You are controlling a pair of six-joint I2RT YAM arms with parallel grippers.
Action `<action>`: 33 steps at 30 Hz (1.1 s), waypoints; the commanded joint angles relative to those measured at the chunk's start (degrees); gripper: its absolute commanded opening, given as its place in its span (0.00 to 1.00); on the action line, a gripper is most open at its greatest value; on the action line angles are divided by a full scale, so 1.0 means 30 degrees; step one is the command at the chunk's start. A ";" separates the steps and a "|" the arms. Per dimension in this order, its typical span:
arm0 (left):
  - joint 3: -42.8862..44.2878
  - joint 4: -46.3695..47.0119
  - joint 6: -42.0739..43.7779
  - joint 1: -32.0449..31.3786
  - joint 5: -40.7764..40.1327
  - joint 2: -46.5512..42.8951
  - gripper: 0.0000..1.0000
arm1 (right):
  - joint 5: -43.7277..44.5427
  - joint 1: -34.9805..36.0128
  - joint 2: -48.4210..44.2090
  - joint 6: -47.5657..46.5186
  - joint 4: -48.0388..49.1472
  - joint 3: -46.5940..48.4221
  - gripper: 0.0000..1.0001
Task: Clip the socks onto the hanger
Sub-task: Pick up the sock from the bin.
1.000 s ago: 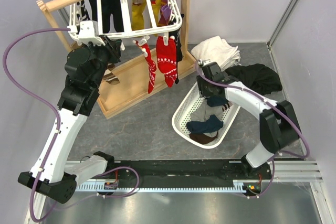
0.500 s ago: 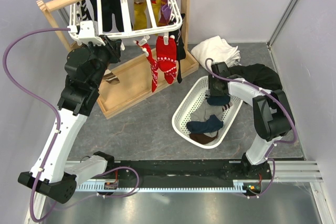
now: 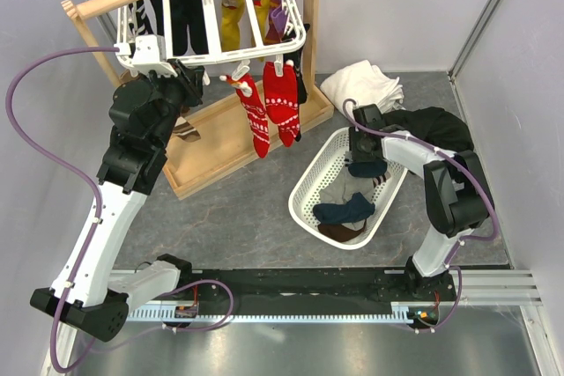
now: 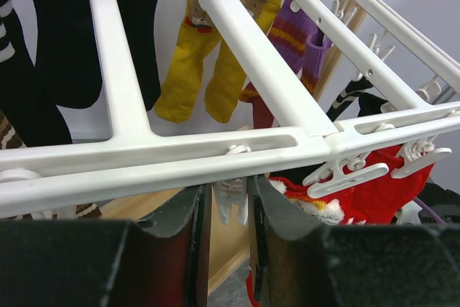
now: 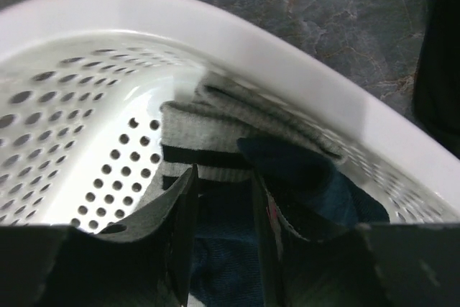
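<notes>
Left gripper (image 4: 228, 189) sat under hanger (image 4: 180, 156) bar; right gripper (image 5: 223, 174) astride dark blue sock (image 5: 194, 124) in basket (image 5: 237, 30). Could not tell grip for either.

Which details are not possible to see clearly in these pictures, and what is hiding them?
Top view: fingertips of the right end effector, hidden under its wrist in the basket.
Right wrist view: whether it pinches the dark blue sock; its fingers cover the contact.
Left wrist view: whether the left end effector squeezes the clip peg; depth unclear.
</notes>
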 commanded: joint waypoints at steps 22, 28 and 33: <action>0.0002 0.0317 0.0606 -0.0090 0.0030 -0.0190 0.02 | 0.1445 0.1024 0.2174 -0.0172 -0.0187 0.1376 0.24; 0.0032 0.0259 0.0577 -0.0090 0.0000 -0.0248 0.02 | 0.1152 0.1024 0.1063 -0.0641 -0.0303 0.1199 0.00; 0.0032 0.0229 0.0635 -0.0090 -0.0116 -0.0306 0.02 | 0.0248 0.1024 0.0008 -0.1022 -0.0480 0.1346 0.00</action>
